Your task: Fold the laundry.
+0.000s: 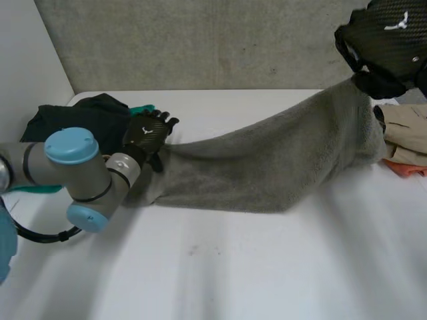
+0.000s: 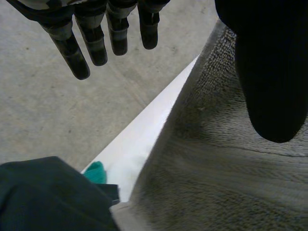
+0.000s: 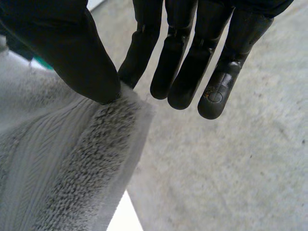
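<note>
Grey terry-cloth towel point(image 1: 267, 167): stretched across white table point(image 1: 233, 267), L end flat on tabletop, R end lifted off it. R hand point(image 1: 383, 40): raised at far R, pinching towel edge btwn thumb and one finger; L hand point(image 1: 148, 133): at towel's L end, fingers point(image 2: 77, 53) straight and clear of cloth, thumb over towel, nothing gripped. Dark green cloth heap point(image 1: 80, 117) just behind L hand; beige and orange garments point(image 1: 407, 130) beside towel's R end.

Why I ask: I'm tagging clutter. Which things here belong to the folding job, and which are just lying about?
In the job: grey towel, left hand, right hand pinching it.
Lying about: nothing; dark cloth, beige cloth, orange cloth are laundry too.
</note>
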